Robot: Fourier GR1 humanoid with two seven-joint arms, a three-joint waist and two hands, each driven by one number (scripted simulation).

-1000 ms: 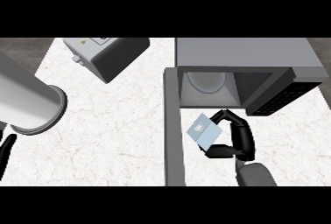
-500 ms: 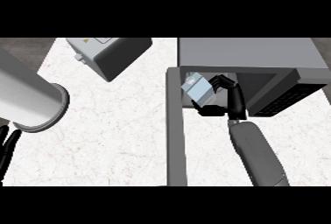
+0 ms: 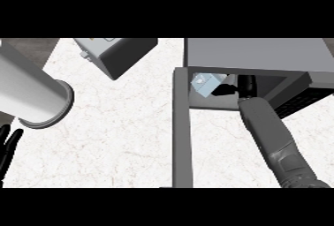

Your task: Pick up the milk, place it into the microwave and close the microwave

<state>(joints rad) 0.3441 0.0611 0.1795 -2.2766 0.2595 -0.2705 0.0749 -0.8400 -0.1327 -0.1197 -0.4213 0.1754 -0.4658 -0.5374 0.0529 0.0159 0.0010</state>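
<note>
You see the right hand (image 3: 243,87) reaching up into the open mouth of the microwave (image 3: 261,55), its grey forearm running back down to the lower right edge of the view. The milk (image 3: 205,84), a small pale-blue carton, sits just to the left of that hand, inside the microwave's opening and close under its top edge. The hand's dark fingers (image 3: 224,90) point toward the carton's right side and meet it there; they appear curled against it, though the cavity's shadow hides most of the hand, so you cannot make out how far they wrap around. The microwave door (image 3: 182,132) stands swung open, a long grey slab running down from the opening, left of the forearm and below-left of the milk. Far off to the left of the working hand, your left hand (image 3: 8,145) shows at the view's left edge, fingers straight and relaxed, holding nothing. Above it lies a large pale cylinder (image 3: 32,86), and farther up a grey box-like appliance (image 3: 116,53) sits on the white marbled counter (image 3: 124,132).
</note>
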